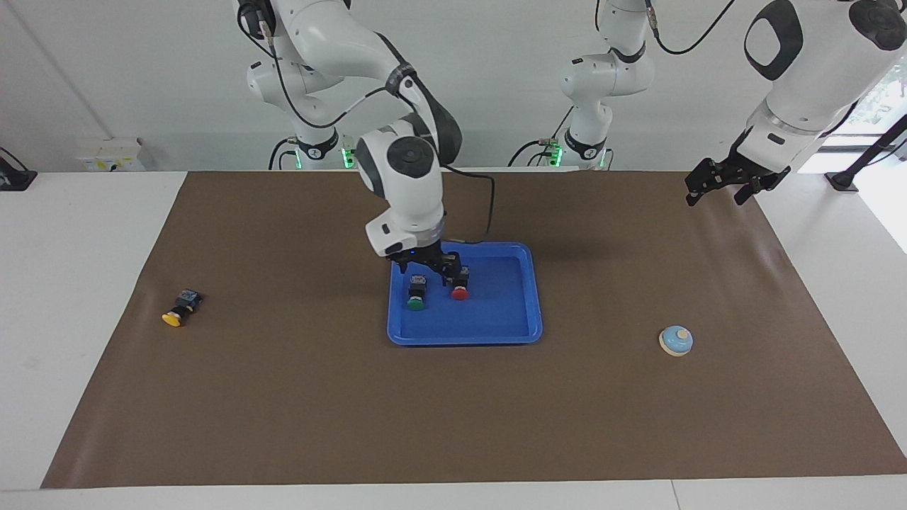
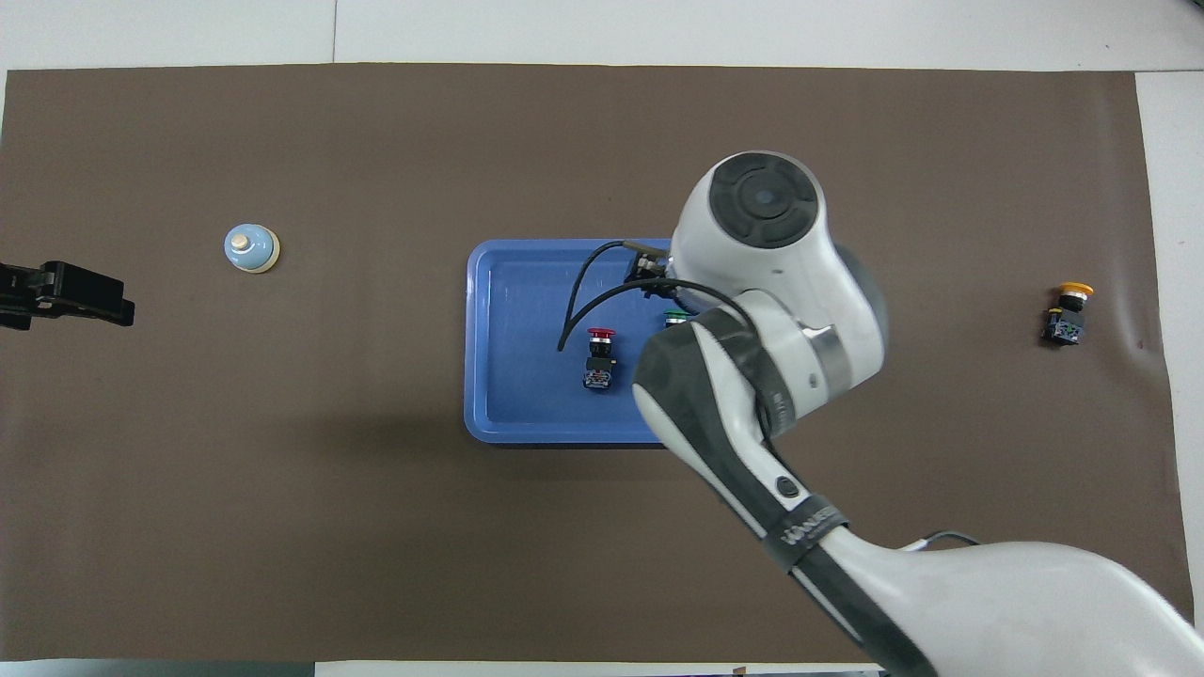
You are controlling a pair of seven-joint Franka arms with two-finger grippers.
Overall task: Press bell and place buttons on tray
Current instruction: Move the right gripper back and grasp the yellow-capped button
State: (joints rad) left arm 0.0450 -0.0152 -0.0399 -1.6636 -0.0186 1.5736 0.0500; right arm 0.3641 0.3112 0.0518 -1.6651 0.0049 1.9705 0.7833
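Observation:
The blue tray [image 1: 504, 312] [image 2: 522, 320] lies mid-mat. In it rest the red button [image 1: 460, 291] [image 2: 600, 354] and the green button [image 1: 416, 300], side by side; in the overhead view only the green button's cap [image 2: 674, 318] peeks out from under the right arm. My right gripper [image 1: 425, 273] hangs open just above these two and holds nothing. The yellow button [image 1: 177, 310] [image 2: 1068, 310] lies on its side on the mat near the right arm's end. The light-blue bell [image 1: 676, 341] [image 2: 251, 248] stands toward the left arm's end. My left gripper [image 1: 716, 198] [image 2: 113, 306] waits open, raised over the mat's edge at that end.
A brown mat [image 1: 283, 397] covers the white table [image 1: 71, 283]. A black cable [image 2: 574, 306] from the right wrist loops over the tray. The right arm's forearm and wrist [image 2: 762, 282] cover part of the tray from above.

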